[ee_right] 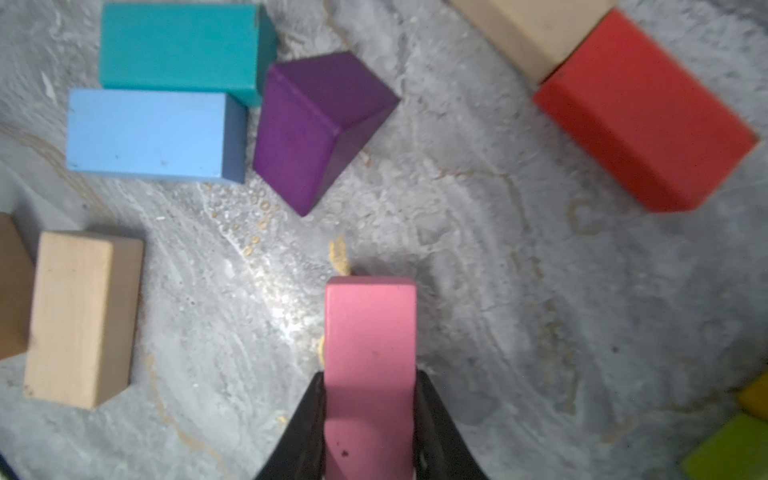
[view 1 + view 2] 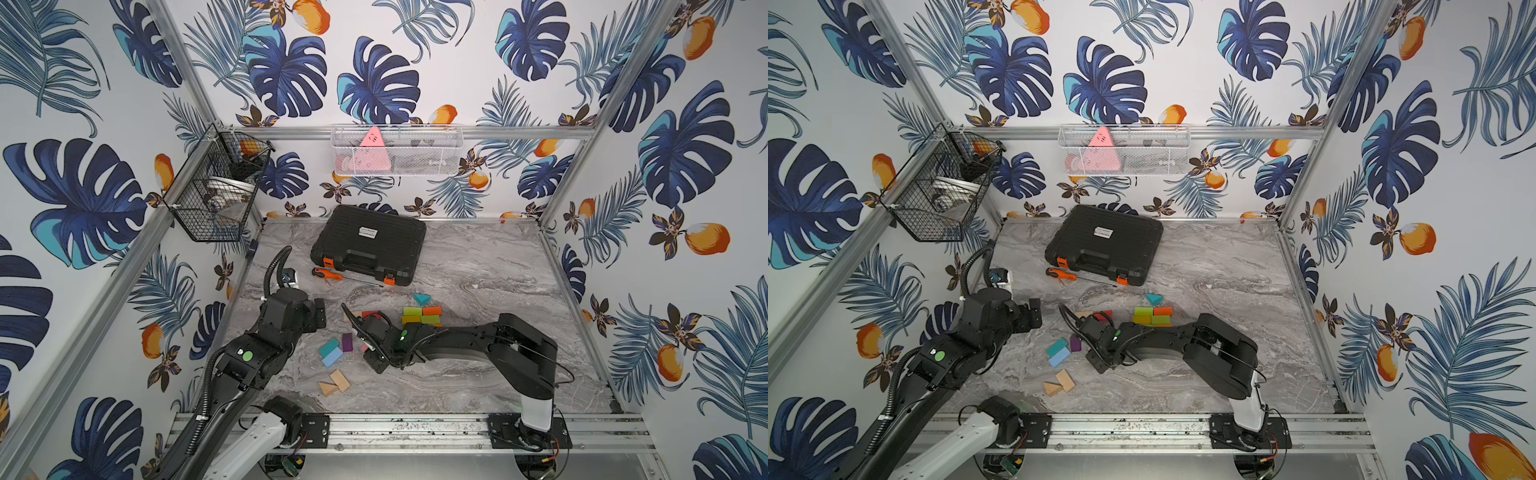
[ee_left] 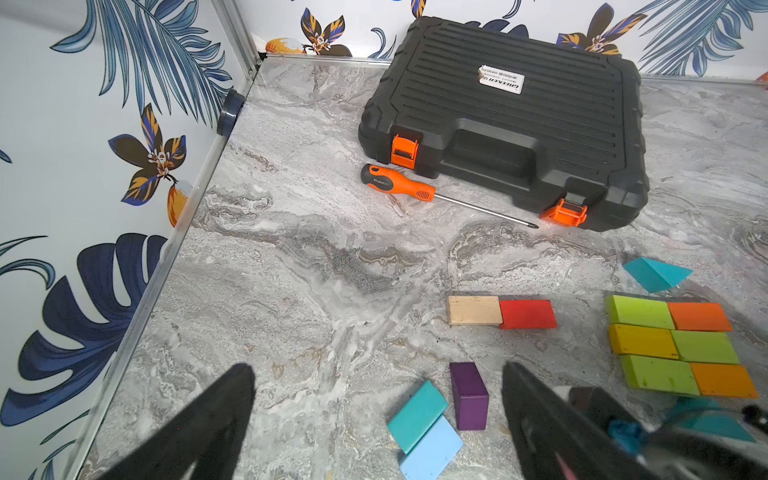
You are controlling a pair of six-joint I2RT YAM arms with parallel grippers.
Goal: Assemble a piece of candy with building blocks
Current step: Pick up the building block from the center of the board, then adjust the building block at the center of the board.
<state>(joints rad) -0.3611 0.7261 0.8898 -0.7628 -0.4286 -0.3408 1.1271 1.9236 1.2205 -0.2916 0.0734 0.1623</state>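
Grasping: right gripper clamps a pink wooden brick, left gripper gapes empty; next, carry it to the green-orange brick slab

In a top view the grey marbled bench carries a black case at upper centre, a screwdriver just below it, and coloured building blocks scattered mid-frame.

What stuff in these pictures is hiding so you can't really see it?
- Pink block: its near end runs off the right wrist picture's edge; the right arm covers nearly all of it in both top views.
- Black wire basket: mesh hides what's inside, both top views.
- Case label: too small to read in a top view.
- Teal piece: blurred, partly behind dark arm parts, left wrist view.
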